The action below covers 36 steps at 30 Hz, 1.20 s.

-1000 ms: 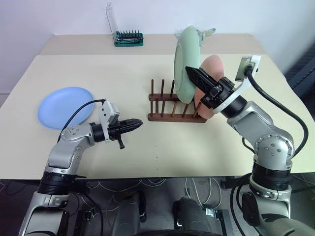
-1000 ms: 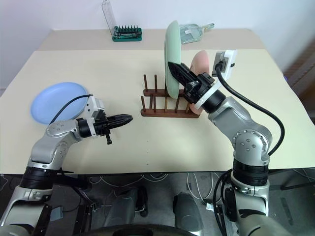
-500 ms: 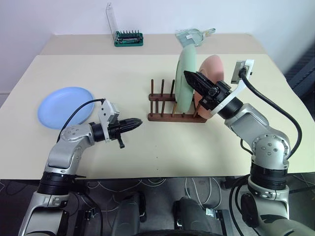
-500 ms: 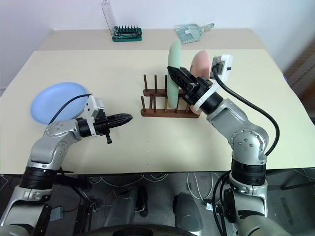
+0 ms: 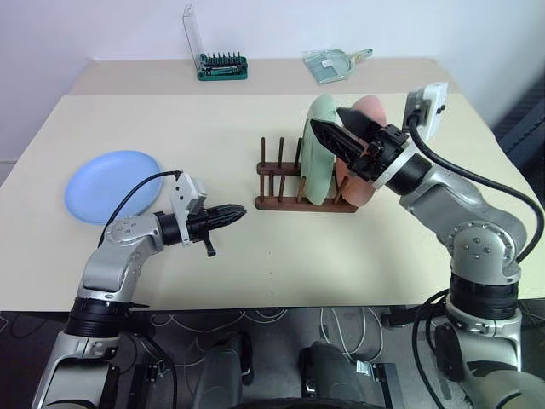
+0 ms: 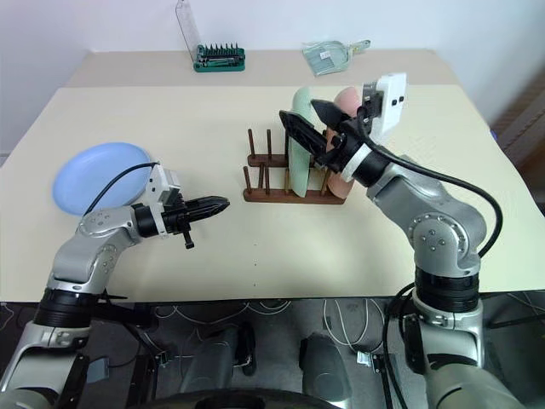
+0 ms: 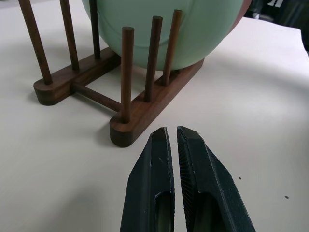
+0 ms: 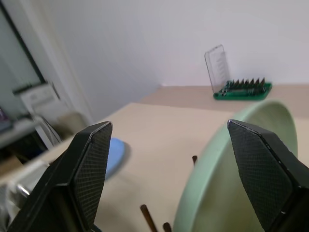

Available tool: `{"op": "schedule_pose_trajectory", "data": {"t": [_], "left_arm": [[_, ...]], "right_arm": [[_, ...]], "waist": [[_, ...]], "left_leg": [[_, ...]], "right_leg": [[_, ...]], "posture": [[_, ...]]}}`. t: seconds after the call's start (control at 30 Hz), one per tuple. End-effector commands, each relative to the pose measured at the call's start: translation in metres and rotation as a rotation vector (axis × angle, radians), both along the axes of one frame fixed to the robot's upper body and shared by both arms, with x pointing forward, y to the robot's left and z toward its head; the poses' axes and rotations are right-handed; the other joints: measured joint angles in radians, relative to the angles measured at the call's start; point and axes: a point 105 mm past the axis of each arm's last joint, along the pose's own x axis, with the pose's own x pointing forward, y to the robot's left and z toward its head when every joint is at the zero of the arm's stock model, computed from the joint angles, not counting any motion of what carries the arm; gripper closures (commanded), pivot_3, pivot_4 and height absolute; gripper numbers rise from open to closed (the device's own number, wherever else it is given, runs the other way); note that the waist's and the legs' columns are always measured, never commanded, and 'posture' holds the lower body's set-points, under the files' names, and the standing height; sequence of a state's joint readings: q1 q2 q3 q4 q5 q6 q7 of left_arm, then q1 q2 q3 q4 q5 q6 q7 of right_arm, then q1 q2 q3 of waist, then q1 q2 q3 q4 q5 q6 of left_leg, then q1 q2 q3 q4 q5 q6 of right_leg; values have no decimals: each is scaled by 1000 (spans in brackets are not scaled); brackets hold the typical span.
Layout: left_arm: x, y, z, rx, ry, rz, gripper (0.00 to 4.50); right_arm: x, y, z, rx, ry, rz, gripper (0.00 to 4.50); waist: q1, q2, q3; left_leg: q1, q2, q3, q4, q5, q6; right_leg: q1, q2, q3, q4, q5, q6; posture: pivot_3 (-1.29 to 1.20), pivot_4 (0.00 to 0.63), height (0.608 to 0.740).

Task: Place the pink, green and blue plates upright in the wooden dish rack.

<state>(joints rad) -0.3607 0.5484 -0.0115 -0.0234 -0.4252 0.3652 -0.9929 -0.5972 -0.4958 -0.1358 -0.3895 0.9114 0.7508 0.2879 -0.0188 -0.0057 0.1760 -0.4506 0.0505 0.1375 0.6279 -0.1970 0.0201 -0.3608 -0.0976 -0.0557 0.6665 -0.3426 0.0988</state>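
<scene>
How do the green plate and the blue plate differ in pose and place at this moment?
The green plate stands upright on edge between the pegs of the wooden dish rack; the blue plate lies flat on the table, apart from the rack. The green plate has the open right gripper at its rim; the blue plate has no gripper on it, the shut left gripper hanging beside it. Both are round and plain.

Left gripper shut, black fingers pressed together, hovering over the beige table just short of the wooden dish rack. Green plate stands upright between the rack's pegs. A pink plate edge peeks out behind the green one.
</scene>
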Motion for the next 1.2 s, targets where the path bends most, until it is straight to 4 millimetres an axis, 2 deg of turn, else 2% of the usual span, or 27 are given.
{"op": "schedule_pose_trajectory", "data": {"t": [0.03, 0.1, 0.17, 0.23, 0.3, 0.33, 0.43, 0.53, 0.6, 0.67, 0.77, 0.83, 0.93, 1.07, 1.13, 1.2], "left_arm": [[8, 9, 29, -52, -109, 67, 3982], [21, 21, 39, -71, -160, 178, 3347], [35, 36, 47, -79, -198, 311, 2308], [50, 65, 68, -127, -244, 526, 1284], [59, 104, 88, -164, -281, 754, 279], [63, 126, 93, -158, -281, 880, 58], [64, 170, 99, -151, -261, 1121, 58], [52, 238, 92, -120, -145, 1467, 58], [42, 263, 84, -150, -54, 1590, 58], [33, 280, 72, -175, 44, 1659, 58], [27, 285, 46, -217, 216, 1659, 58], [25, 284, 37, -251, 286, 1645, 58], [26, 270, 13, -238, 410, 1568, 58], [29, 256, -1, -228, 472, 1514, 58], [29, 255, -4, -212, 470, 1522, 563], [29, 254, -5, -208, 473, 1531, 1363]], "right_arm": [[-10, 1, 25, -145, -195, -39, 597], [-8, -1, 27, -250, -255, -71, 579], [-7, -1, 26, -355, -313, -90, 579], [-7, 6, 29, -462, -403, -86, 579], [-6, 17, 32, -501, -451, -51, 579], [-6, 23, 31, -507, -462, -24, 579], [-7, 33, 28, -528, -479, 27, 579], [-4, 38, 22, -555, -489, 55, 579], [-3, 40, 21, -556, -490, 67, 579], [-2, 42, 20, -556, -494, 80, 579], [-2, 44, 19, -554, -497, 95, 579], [-2, 44, 19, -552, -497, 99, 579], [-2, 46, 15, -551, -493, 105, 579], [-3, 48, 11, -550, -489, 112, 579], [-4, 49, 10, -549, -485, 117, 579], [-5, 49, 8, -552, -481, 123, 579]], "waist": [[0, 0, 0], [1, 0, 0], [2, 0, 0], [1, -1, 0], [-5, -1, 1], [-7, -1, 1], [-6, -1, 1], [0, -3, 1], [0, -5, 1], [2, -6, 1], [8, -7, 1], [8, -9, 1], [4, -14, 0], [3, -14, 0], [3, -14, 0], [3, -14, 0]], "left_leg": [[0, 0, 0, 0, 0, 0], [-1, 0, 0, 0, 0, 0], [-1, 0, 0, 1, 0, 0], [-1, 0, 0, 1, 0, 0], [-3, 0, 0, 1, 0, 0], [-4, 0, 0, 1, 0, 0], [-4, 1, 0, 1, 1, -1], [-5, 0, 0, 1, 1, -1], [-7, 0, 0, 2, 1, -1], [-10, 0, 0, 3, 1, -1], [-10, 0, 0, 3, 1, -1], [-10, -1, 0, 3, 1, -1], [-10, 0, 0, 3, 1, -2], [-10, 0, 0, 3, 2, -2], [-10, 0, 0, 3, 2, -3], [-10, 0, 0, 3, 2, -3]], "right_leg": [[0, 0, 0, 0, 0, 0], [0, 0, 0, 0, 0, 0], [-1, 0, 0, 0, 0, 0], [0, 0, 0, 0, 0, 0], [-3, 0, 0, 0, 0, 0], [-4, 1, 0, 1, 0, 0], [-5, 1, 0, 1, 0, 0], [-5, 1, -1, 1, 0, 1], [-6, 2, -1, 2, 0, 1], [-10, 2, -1, 2, 0, 1], [-10, 2, -2, 2, 0, 1], [-10, 1, -2, 2, 0, 1], [-10, 2, -2, 3, 0, 1], [-10, 2, -2, 4, 0, 1], [-10, 2, -2, 5, 0, 1], [-11, 2, -2, 5, 0, 1]], "posture": [[0, 150, 732], [0, 150, 732], [0, 150, 732], [0, 150, 732], [0, 150, 732], [0, 150, 732], [0, 150, 732], [0, 150, 732], [0, 150, 732], [0, 150, 732], [0, 150, 732], [0, 150, 732], [0, 150, 732], [0, 150, 732], [0, 150, 732], [0, 150, 732]]}}
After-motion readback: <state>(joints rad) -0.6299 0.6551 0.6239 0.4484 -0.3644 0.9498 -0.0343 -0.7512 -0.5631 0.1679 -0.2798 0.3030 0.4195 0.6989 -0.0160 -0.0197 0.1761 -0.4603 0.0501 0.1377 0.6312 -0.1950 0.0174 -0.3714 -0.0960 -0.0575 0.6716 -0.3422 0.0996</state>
